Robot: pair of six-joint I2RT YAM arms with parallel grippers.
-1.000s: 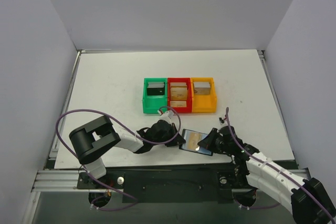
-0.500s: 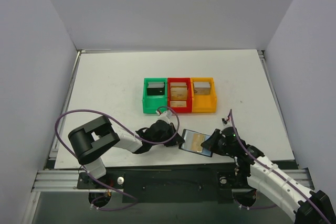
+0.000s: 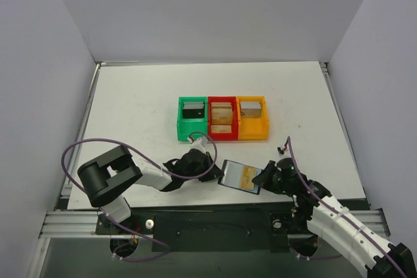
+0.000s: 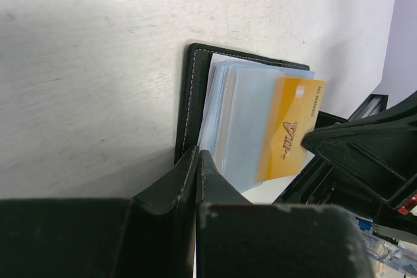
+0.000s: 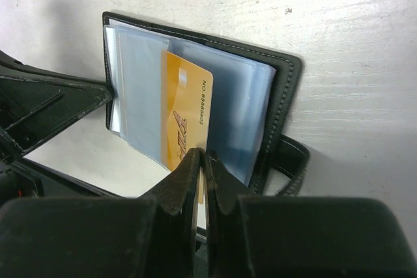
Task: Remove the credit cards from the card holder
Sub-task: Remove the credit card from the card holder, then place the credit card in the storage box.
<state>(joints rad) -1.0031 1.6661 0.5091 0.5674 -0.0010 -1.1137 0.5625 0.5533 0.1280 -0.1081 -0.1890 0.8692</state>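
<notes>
Card holder [image 4: 185, 102]: flat black stitched case, open, with glossy clear plastic sleeves; it lies on the white table [image 3: 143, 109] between the two grippers' fingertips.
Credit card [image 5: 184, 112]: stiff orange-yellow rectangle, printed number, partly out of a sleeve on the right gripper's side.
Left gripper [image 4: 197, 159]: jaws pressed together, clamping the holder's edge.
Right gripper [image 5: 202, 157]: jaws pinched onto the card's free edge.
Strap tab [image 5: 293, 164]: black loop just right of the right fingertips.
Around: green [image 3: 192, 137], red [image 3: 221, 138] and orange [image 3: 253, 136] plastic bins, well beyond both grippers.
</notes>
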